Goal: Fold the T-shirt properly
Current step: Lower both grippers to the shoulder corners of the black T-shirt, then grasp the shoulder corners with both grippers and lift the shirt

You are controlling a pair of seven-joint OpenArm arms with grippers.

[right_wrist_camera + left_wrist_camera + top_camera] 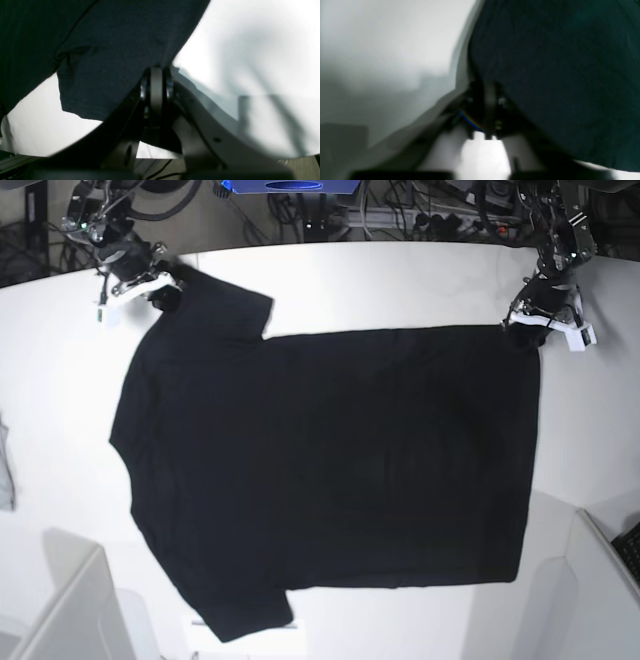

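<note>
T-shirt far edge held up off surface | left fingers closing and right fingers clenched on its far corners | risk: thin pinch slips, cloth drops when lifted

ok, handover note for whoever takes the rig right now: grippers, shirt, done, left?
Left gripper: jaws closing on the T-shirt at its far hem corner.
Right gripper: jaws shut on the T-shirt at the far sleeve.
T-shirt: spread out, far edge lifted above the white table, plain black side up, collar toward the right arm's side, hem toward the left arm's.
Done: shirt laid out, far edge gripped at the right end.
Left: every fold; none made yet.
</note>
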